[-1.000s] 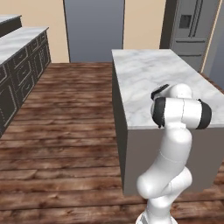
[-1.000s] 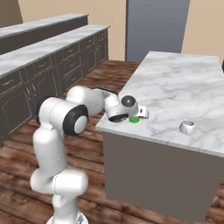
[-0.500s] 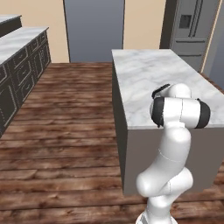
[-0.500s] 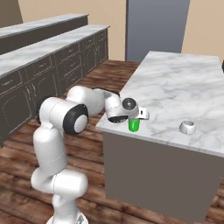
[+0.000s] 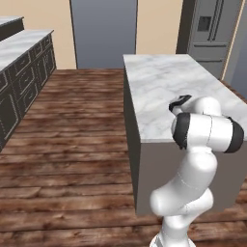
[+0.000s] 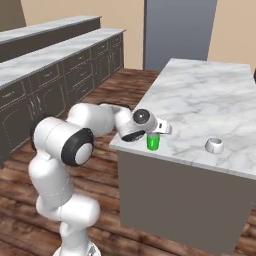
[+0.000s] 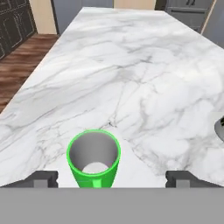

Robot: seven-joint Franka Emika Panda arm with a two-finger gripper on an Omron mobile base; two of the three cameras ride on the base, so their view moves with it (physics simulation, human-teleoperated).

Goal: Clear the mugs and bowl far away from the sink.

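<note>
Standing upright near the marble island corner, the green mug is framed by the gripper; fingers spread wide, backing away after release.

Marble-topped island on wood floor — dark cabinets along wall, steel fridge at back.

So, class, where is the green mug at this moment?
The green mug stands upright near the front edge of the marble island, directly under the gripper; the white mug sits farther right.
</note>
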